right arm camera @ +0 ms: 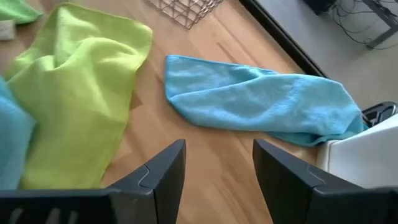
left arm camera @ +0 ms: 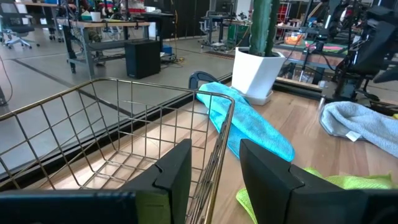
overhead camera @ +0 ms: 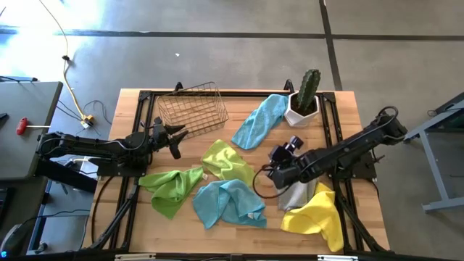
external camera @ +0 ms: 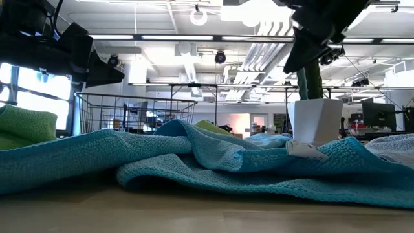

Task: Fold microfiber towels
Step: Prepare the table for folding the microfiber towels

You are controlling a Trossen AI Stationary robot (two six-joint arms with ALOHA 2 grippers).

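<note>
Across the wooden counter (overhead camera: 239,225), six microfiber towels lie crumpled and unfolded: two lime green (overhead camera: 172,188) (overhead camera: 226,161) at center-left of the high view, one light blue (overhead camera: 228,203) low in the middle, another light blue (overhead camera: 259,121) stretching toward the potted cactus (overhead camera: 304,98) at upper right, and grey (overhead camera: 296,194) and yellow (overhead camera: 319,214) at lower right. At left, the left pincer (overhead camera: 176,138) hangs spread and empty beside the wire basket (overhead camera: 192,109). Right of center, the right pincer (overhead camera: 268,174) hovers spread and empty over bare wood between the towels.
</note>
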